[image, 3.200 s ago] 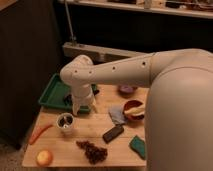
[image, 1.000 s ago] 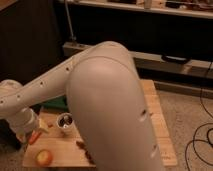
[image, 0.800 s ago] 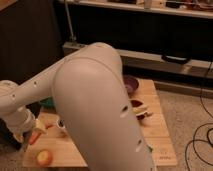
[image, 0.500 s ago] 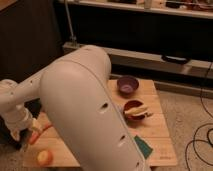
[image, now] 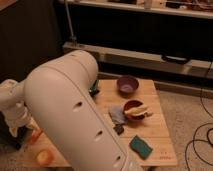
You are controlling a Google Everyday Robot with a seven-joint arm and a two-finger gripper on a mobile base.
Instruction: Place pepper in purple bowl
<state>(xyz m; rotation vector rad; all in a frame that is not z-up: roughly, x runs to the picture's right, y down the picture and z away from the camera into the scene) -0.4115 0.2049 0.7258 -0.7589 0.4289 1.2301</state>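
Observation:
The pepper (image: 35, 136) is a slender orange-red piece at the left edge of the wooden table (image: 155, 125), partly hidden by my arm. My gripper (image: 17, 127) is low at the table's left edge, right beside the pepper. I cannot tell whether it touches the pepper. The purple bowl (image: 127, 85) stands at the far side of the table, right of the middle, well away from the gripper. It looks empty.
My big white arm (image: 75, 115) covers the left half of the table. A round yellow-orange fruit (image: 44, 157) lies near the front left corner. A red bowl with yellow contents (image: 136, 110), a blue-grey packet (image: 117, 114), a green sponge (image: 141, 146) and a green tray (image: 94, 89) are also there.
My arm has swung left and down to the table's left edge by the pepper. Over the last second its bulk has shifted left, uncovering the bowls and the right half of the table.

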